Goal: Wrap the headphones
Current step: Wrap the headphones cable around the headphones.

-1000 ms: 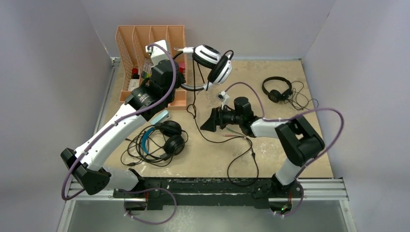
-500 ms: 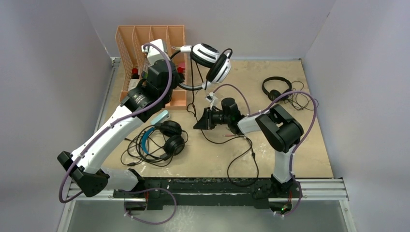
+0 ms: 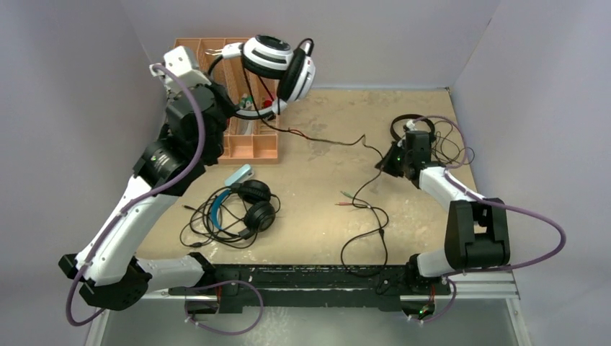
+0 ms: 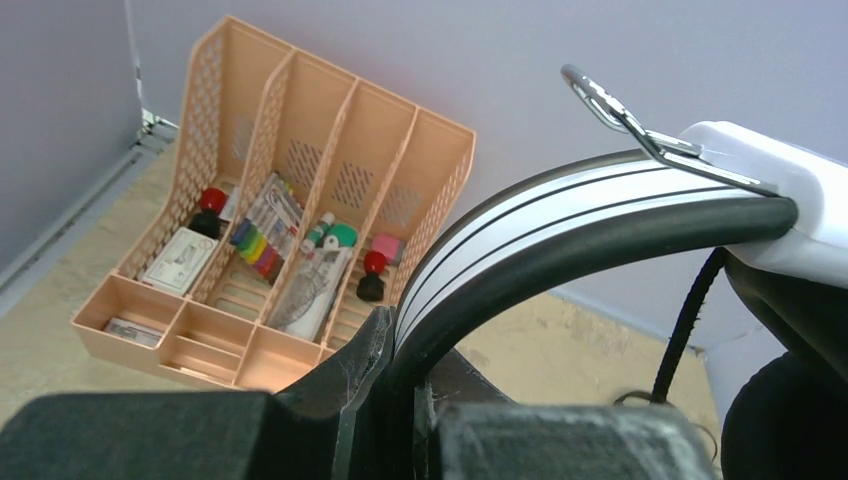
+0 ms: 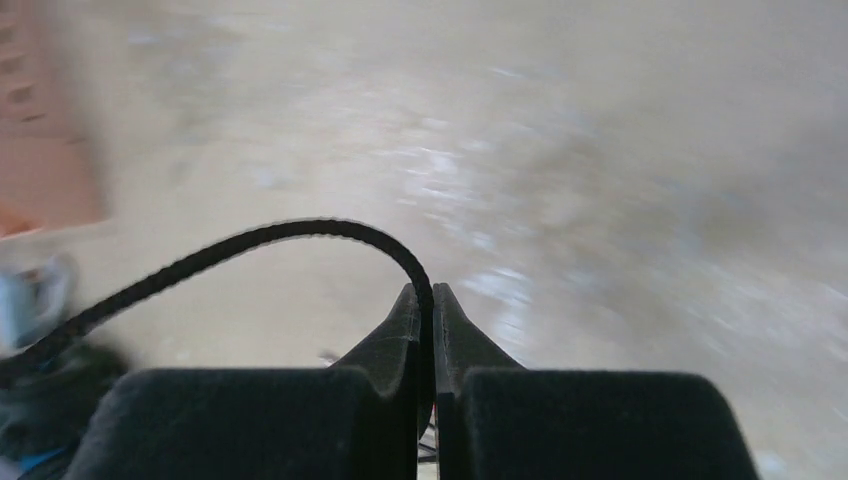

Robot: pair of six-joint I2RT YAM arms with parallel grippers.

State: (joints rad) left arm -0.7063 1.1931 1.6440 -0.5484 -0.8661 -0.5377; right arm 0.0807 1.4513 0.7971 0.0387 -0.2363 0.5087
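My left gripper (image 4: pixel 405 370) is clamped on the band of the white-and-black headset (image 3: pixel 277 65), held high over the orange organizer (image 3: pixel 252 150), and my right gripper (image 5: pixel 425 300) is pinched on its cable (image 5: pixel 250 233), which looks taut through the blur, so any harder pull could slip it free or strain its joint.

Nothing here can be read: no words, nos. or signs. The small packs (image 4: pixel 180 262) & papers (image 4: pixel 312 290) in the orange tray (image 4: pixel 215 90) have some print on them, but it's too tiny & blurry to make out. The ear cup of the white-and-black headphones (image 3: pixel 268 52) is too far off to tell if there's a name on it
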